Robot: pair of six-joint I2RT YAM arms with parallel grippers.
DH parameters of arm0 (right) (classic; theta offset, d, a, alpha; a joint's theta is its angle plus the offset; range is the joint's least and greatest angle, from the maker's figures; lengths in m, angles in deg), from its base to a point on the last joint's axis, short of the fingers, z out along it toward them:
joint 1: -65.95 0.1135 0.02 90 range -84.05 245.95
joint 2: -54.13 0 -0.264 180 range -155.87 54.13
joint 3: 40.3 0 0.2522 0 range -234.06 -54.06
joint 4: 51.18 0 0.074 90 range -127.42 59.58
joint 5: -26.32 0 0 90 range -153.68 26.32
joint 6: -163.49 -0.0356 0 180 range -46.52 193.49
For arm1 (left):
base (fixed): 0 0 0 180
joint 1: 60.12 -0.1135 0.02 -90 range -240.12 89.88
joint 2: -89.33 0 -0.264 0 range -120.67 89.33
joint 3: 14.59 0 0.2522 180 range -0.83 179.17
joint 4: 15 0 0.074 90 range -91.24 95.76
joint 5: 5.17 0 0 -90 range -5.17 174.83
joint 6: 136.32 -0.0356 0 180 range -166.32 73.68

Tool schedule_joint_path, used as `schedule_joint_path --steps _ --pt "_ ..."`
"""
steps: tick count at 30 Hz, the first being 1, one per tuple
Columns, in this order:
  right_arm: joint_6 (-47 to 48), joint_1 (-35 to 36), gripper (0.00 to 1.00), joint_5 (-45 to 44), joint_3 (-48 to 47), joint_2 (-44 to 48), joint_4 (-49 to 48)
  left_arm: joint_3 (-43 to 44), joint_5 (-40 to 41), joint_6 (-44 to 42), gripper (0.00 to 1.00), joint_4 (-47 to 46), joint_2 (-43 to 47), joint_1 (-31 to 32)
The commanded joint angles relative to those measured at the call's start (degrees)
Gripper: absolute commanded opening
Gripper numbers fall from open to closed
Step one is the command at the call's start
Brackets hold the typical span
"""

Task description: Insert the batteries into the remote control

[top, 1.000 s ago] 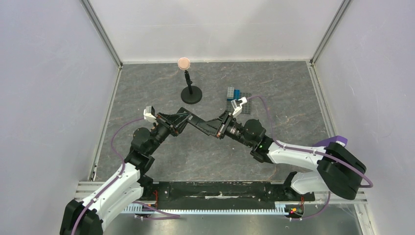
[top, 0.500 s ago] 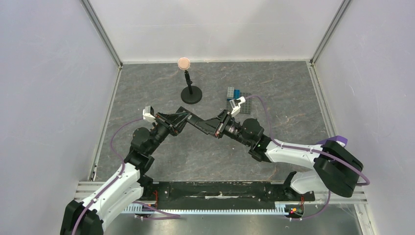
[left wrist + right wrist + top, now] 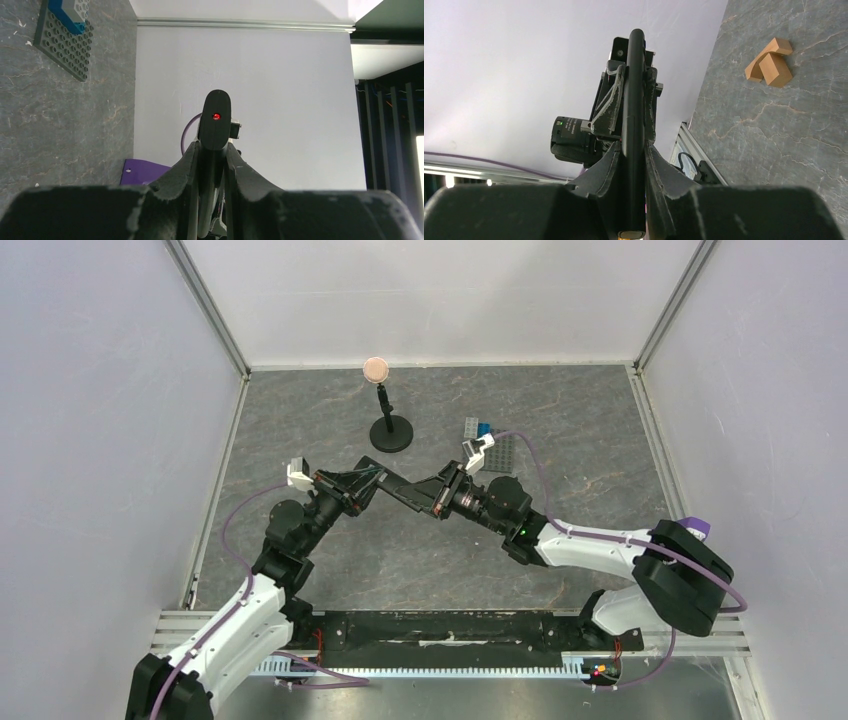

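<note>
My left pincer [image 3: 212, 150] is squeezed nearly shut on the long, slim black plastic remote control [image 3: 216, 120], which has a red dot showing near its tip. My right pincer [image 3: 633, 152] pinches the same bar, so it hangs between them above the grey marbled table [image 3: 300, 420]. From the right wrist it's edge-on, so I can't make out buttons or a recess.

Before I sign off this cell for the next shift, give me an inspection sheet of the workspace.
Surface: grey veined tabletop.
Job's things: remote control held in the air between both claws; batteries: nothing seen.
Clutter: studded baseplate with blue bricks; black stand with round head; wooden blocks.
Grippers: left claw and right claw each shut on the remote control.
Cables: purple cable along each arm.
Surroundings: white walls.
</note>
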Motion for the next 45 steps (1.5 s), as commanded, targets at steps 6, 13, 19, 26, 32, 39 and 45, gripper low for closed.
schedule_joint_path --steps 6,13,19,26,32,39,45 --pt "1.17 0.54 0.21 -0.61 -3.51 -2.40 2.11 2.31 -13.21 0.23 0.02 -1.67 0.73 2.47" --pt "2.65 0.20 0.46 -0.20 -0.24 2.08 0.75 1.75 -9.41 -3.00 0.02 2.78 2.46 2.43" --pt "7.30 -0.74 0.81 1.58 3.15 10.09 5.58 1.59 -5.89 -7.73 0.02 8.99 5.23 2.21" --pt "13.85 -2.63 0.88 9.80 5.68 16.94 10.98 2.84 -6.33 -14.09 0.02 11.53 6.60 2.03" --pt "32.46 -5.98 0.85 27.87 -0.83 14.89 24.42 7.65 -15.64 -25.46 0.02 12.95 4.11 1.95" --pt "44.45 -6.05 0.85 34.96 -4.31 14.64 32.56 15.29 -29.39 -34.57 0.02 15.31 -3.48 1.97" --pt "42.89 -6.06 0.78 36.57 -4.14 13.74 30.53 18.03 -37.55 -35.39 0.02 12.37 -7.76 2.03"
